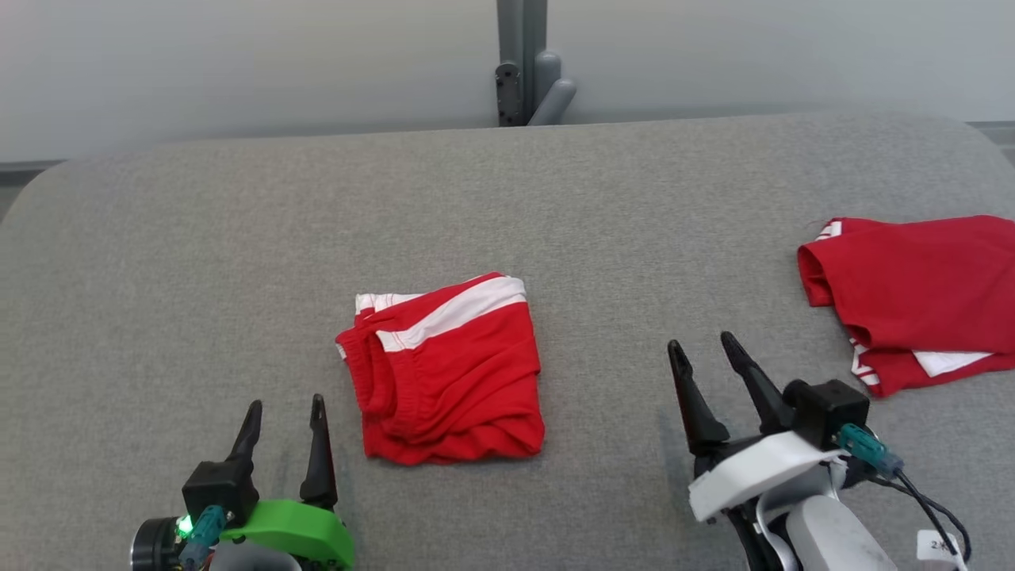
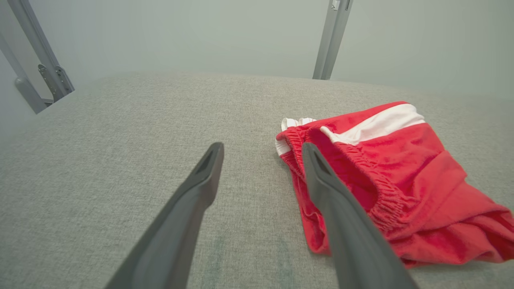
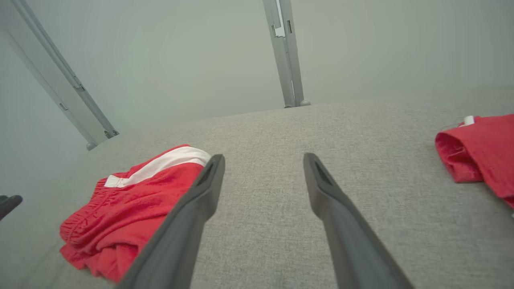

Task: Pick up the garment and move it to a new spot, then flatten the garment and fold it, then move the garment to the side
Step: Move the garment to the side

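Starting at our left, the left gripper has its two fingers spread wide with nothing between them, poised over the grey padded surface. Just ahead of it and off to its right lies the garment, red shorts with a white stripe, gathered into a compact square. In the left wrist view the elastic waistband sits close beside that gripper's right finger, though we cannot tell whether they touch. Further right, the right gripper is likewise wide apart and empty, with the garment off to its left across a stretch of bare surface. Ahead of it and to its right lies a second red garment, loosely folded. We judge the relocating, flattening and folding done, since the shorts lie in a neat packet. What remains, as we read it, is gripping that packet and carrying it to the side.
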